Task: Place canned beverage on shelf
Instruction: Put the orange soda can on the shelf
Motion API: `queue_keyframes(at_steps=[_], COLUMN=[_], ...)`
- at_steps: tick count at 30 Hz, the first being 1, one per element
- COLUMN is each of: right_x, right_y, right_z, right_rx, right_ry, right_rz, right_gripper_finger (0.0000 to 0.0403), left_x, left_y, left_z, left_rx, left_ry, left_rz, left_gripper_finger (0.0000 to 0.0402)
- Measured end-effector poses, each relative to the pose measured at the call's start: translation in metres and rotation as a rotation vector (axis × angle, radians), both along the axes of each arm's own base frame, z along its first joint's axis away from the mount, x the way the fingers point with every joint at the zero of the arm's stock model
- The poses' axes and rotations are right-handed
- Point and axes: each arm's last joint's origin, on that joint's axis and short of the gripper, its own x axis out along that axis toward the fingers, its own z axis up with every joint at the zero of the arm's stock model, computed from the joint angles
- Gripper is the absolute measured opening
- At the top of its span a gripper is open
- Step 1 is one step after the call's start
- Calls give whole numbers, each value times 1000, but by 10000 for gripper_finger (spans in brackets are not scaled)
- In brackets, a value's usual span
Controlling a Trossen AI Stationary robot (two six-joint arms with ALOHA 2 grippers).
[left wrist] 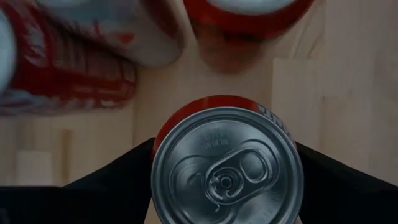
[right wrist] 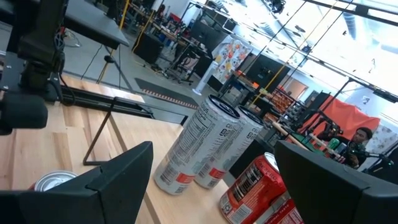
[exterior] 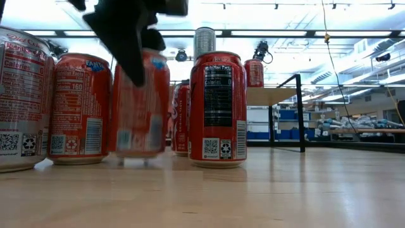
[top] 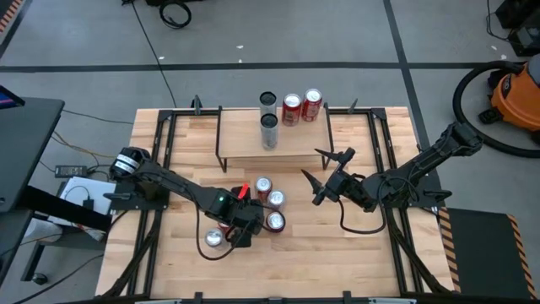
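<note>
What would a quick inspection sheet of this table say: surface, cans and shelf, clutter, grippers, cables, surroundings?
Surface: wooden tabletop, bare toward its near edge.
Job's things: shelf at the far side carries two red cans and two tall silver cans; five cans stand loose on the tabletop, plus a sixth can at the left gripper.
Clutter: nothing seen.
Grippers: left gripper low over the sixth can, fingers on either side of it, grip not confirmed; right gripper open, empty, in front of the shelf.
Cables: black cable loop beneath the right arm.
Surroundings: orange shop vacuum on the floor; a person far back.
</note>
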Motion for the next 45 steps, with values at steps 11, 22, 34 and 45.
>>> queue_keyframes(at_steps=[11, 22, 34, 45], right_x=[0, 0, 4, 4], right_y=[0, 0, -7, -9], right_z=[0, -4, -4, -7], right_rx=[0, 3, 19, 10], right_ry=[1, 20, 9, 40], right_rz=[0, 0, 3, -23], right_gripper_finger=[347, 347, 347, 347], left_x=[3, -25, -54, -69], left_y=[20, 62, 142, 229], left_z=[59, 117, 158, 158], left_rx=[78, 174, 136, 120], left_ry=[58, -33, -153, -168], left_rz=[-28, 52, 73, 94], left_gripper_finger=[300, 300, 309, 312])
